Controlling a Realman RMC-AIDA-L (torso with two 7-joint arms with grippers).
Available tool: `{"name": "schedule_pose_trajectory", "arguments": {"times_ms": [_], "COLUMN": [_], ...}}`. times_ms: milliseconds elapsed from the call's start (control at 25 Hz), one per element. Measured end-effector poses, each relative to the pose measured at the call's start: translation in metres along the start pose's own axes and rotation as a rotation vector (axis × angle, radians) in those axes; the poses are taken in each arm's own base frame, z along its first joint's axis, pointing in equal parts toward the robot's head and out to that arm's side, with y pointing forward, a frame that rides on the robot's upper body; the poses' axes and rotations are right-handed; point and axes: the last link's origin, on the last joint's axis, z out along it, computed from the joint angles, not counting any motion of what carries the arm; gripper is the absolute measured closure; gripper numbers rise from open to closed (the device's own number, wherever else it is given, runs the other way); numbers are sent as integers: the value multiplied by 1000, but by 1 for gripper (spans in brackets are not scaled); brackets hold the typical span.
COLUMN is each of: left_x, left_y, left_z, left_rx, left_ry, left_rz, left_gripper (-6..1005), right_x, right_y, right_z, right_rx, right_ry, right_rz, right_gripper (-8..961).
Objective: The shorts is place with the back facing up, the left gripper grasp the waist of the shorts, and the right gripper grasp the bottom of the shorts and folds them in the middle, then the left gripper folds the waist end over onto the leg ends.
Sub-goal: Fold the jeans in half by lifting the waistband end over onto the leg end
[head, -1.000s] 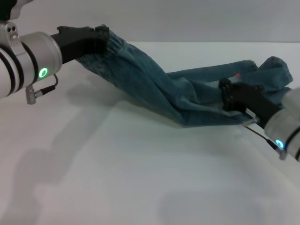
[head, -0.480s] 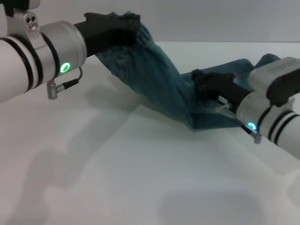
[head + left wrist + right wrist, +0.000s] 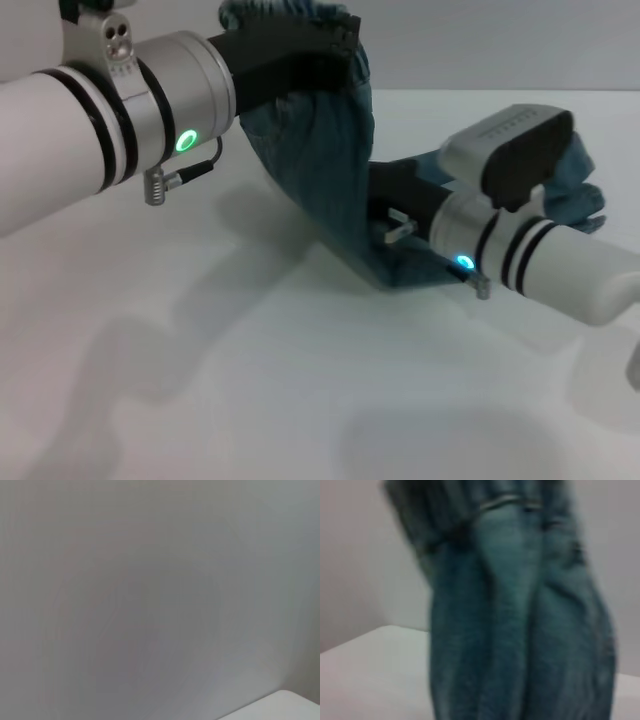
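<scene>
Head view: the shorts [image 3: 335, 170] hang as a blue denim curtain above the white table [image 3: 200, 360], their waist [image 3: 300, 25] bunched and lifted high by the left gripper [image 3: 315, 50], whose black fingers are closed onto the gathered band. The cloth falls from there to the table, where the lower fold lies just beside the right gripper [image 3: 390, 215]. That claw reaches into the denim at table level. Whether it pinches the fabric or merely rests against it cannot be told, since the cloth and its own wrist cover the fingertips. Behind the right arm, a rumpled part of the shorts [image 3: 575, 185] lies on the table. The leg hems and the cartoon print cannot be made out.

Left wrist view: only a blank grey wall and a pale corner of the table [image 3: 280, 705]; neither the fingers nor the garment appear.

Right wrist view: the shorts [image 3: 520, 620] hang close before the lens in vertical folds, blurred, with the table [image 3: 365, 680] below them; no fingers show.

Judged from the drape, the denim is soft and limp yet fairly heavy, sagging wherever unsupported. The thick elastic band looks the surest hold, and the stitched hems the firmest place on the legs.
</scene>
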Motion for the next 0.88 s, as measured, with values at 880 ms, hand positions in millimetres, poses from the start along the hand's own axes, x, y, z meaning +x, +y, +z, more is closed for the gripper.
{"name": "schedule_pose_trajectory", "arguments": {"times_ms": [880], "left_x": [5], "left_y": [11], "left_z": [2], "left_rx": [-30], "left_ry": [33], "left_rz": [27], "left_gripper": [971], "right_x": [14], "right_y": [-36], "right_z": [-49], "right_rx": [182], "right_ry": [-70], "right_rz": [138], "right_gripper": [953]}}
